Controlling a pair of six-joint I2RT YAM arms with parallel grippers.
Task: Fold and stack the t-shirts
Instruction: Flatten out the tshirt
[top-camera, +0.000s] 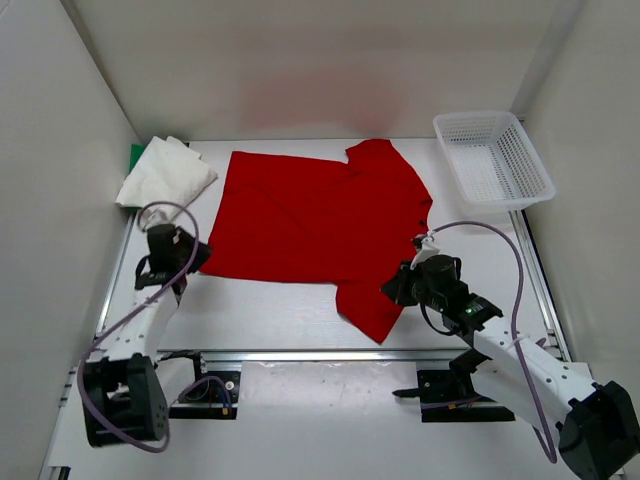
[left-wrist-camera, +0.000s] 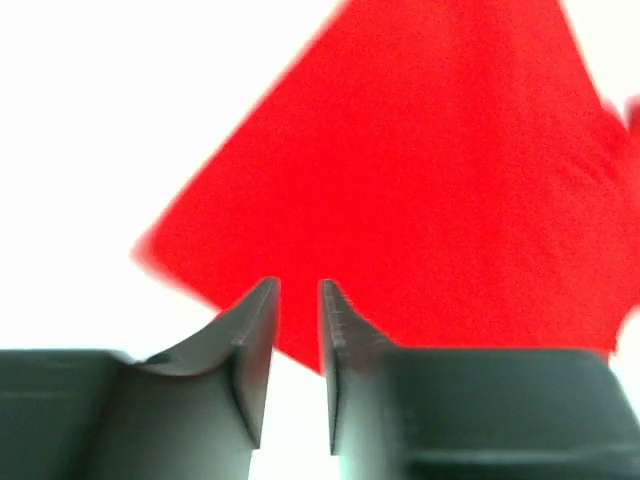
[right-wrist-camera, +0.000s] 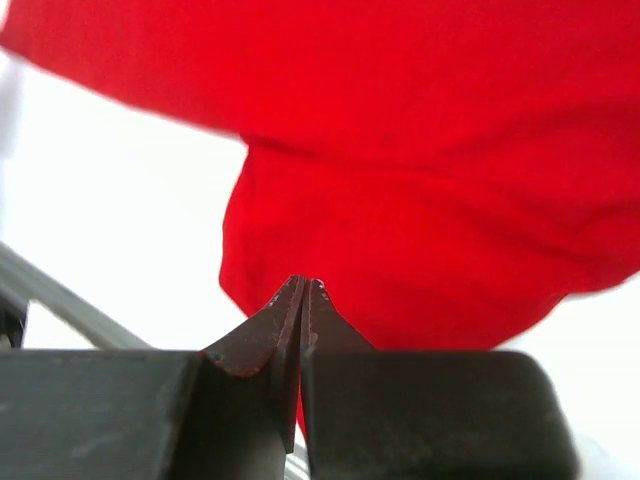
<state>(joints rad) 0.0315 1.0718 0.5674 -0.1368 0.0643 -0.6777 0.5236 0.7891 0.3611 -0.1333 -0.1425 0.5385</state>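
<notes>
The red t-shirt lies spread flat across the middle of the table, one sleeve pointing toward the near side. It fills the left wrist view and the right wrist view. My left gripper hovers at the shirt's near left corner, its jaws a narrow gap apart with nothing between them. At the near sleeve, my right gripper has its jaws pressed together. The off-white t-shirt sits folded at the back left on top of the green t-shirt, of which only an edge shows.
A white mesh basket stands at the back right corner. White walls close in the table on three sides. A metal rail runs along the near edge between the arm bases.
</notes>
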